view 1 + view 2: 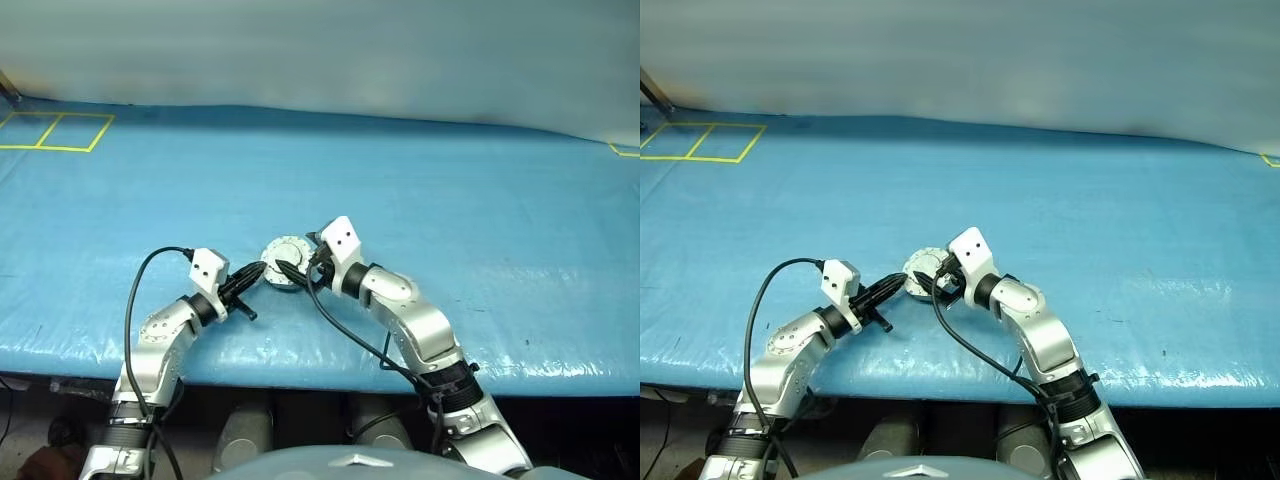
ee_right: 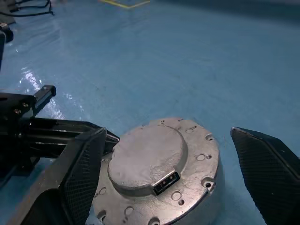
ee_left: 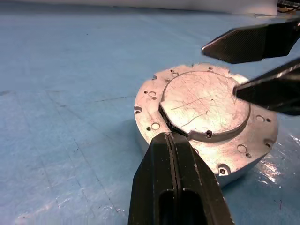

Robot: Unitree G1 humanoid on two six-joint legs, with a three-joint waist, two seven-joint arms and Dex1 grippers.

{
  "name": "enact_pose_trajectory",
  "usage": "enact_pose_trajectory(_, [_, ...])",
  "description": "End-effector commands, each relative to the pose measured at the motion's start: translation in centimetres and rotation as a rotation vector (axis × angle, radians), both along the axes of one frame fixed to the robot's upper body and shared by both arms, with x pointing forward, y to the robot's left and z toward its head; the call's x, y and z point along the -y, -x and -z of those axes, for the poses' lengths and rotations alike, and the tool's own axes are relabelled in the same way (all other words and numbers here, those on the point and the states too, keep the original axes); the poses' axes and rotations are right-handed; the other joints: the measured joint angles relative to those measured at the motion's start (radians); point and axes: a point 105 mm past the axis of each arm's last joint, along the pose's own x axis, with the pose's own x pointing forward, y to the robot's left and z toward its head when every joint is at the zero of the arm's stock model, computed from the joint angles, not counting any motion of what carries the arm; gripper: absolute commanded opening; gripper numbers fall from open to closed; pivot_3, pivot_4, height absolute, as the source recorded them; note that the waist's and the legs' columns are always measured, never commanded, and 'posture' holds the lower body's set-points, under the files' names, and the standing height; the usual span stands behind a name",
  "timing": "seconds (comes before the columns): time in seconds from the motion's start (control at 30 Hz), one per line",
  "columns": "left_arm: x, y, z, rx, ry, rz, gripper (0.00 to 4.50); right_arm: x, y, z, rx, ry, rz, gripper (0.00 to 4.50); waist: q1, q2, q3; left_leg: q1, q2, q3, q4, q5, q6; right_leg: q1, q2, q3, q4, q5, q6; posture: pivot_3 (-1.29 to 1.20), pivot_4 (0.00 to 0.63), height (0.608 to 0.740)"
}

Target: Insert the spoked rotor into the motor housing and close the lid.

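The housing [image 2: 159, 173] sits on the blue table [image 1: 480, 200], lid [image 3: 204, 101] down flat (rotor presumably inside). Left claw [image 3: 174, 140], pressed together, touches the lid's edge; right claw [image 2: 168, 161] straddles it, spread wide, gripping nothing.

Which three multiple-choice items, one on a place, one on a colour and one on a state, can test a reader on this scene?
1. Where does the motor housing stand?
A. between the two grippers
B. on the yellow squares
C. on the floor

2. What colour is the table cover?
A. red
B. blue
C. white

3. How is the lid?
A. shut flat
B. standing upright
C. taken away

Answers: 1 A, the left gripper and right gripper flank it; 2 B, the cover is blue; 3 A, its plain face lies on top.
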Motion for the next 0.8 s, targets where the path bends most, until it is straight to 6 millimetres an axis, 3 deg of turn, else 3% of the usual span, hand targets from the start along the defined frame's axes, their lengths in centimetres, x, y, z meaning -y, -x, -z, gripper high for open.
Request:
enact_pose_trajectory(0.03, [0.5, 0.8, 1.8, -0.064, -0.024, 0.021, 0.0, 1.3, -0.1, -2.8, -0.056, -0.195, 0.049, 4.48, 0.002, 0.0, 0.0, 0.0, 0.0, 0.0, 0.0, 0.0, 0.0, 0.0, 0.0, 0.0, 0.0, 0.0, 0.0, 0.0, 0.15, 0.74])
enact_pose_trajectory(0.2, [0.6, 0.8, 1.7, -0.057, -0.021, 0.024, 0.0, 3.4, -0.2, 1.1, -0.341, -0.237, 0.114, 4.48, 0.01, 0.0, 0.0, -0.001, 0.0, 0.0, 0.0, 0.0, 0.0, 0.0, 0.0, 0.0, 0.0, 0.0, 0.0, 0.0, 0.15, 0.74])
enact_pose_trajectory(0.33, [0.6, 0.7, 1.7, -0.053, -0.022, 0.026, 0.0, 3.4, 0.5, 3.1, -0.497, -0.285, 0.102, 4.48, 0.009, 0.002, 0.001, -0.001, 0.0, 0.0, -0.001, 0.0, 0.0, -0.001, 0.0, 0.0, 0.0, 0.0, -0.001, 0.0, 0.15, 0.74])
enact_pose_trajectory(0.57, [0.5, 0.6, 1.7, -0.048, -0.028, 0.025, 0.0, 2.2, 0.9, 3.7, -0.617, -0.392, 0.056, 4.48, 0.009, 0.003, 0.002, -0.001, 0.0, 0.0, -0.001, 0.0, 0.0, -0.001, 0.0, -0.001, 0.0, 0.0, -0.001, 0.0, 0.15, 0.74])
enact_pose_trajectory(0.67, [0.4, 0.7, 1.7, -0.046, -0.032, 0.022, 0.0, 1.7, 1.0, 3.6, -0.647, -0.43, 0.034, 3.86, 0.009, 0.003, 0.002, -0.002, 0.0, 0.0, 0.0, 0.0, 0.0, -0.001, 0.0, -0.001, -0.001, 0.0, 0.0, 0.0, 0.15, 0.74])
enact_pose_trajectory(0.8, [0.2, 0.7, 1.7, -0.042, -0.037, 0.015, 0.0, 1.6, 0.9, 3.8, -0.671, -0.453, 0.032, 2.52, 0.008, 0.003, 0.002, -0.002, 0.0, -0.001, -0.001, 0.0, 0.0, -0.001, 0.0, -0.001, -0.001, 0.0, 0.0, 0.0, 0.15, 0.74])
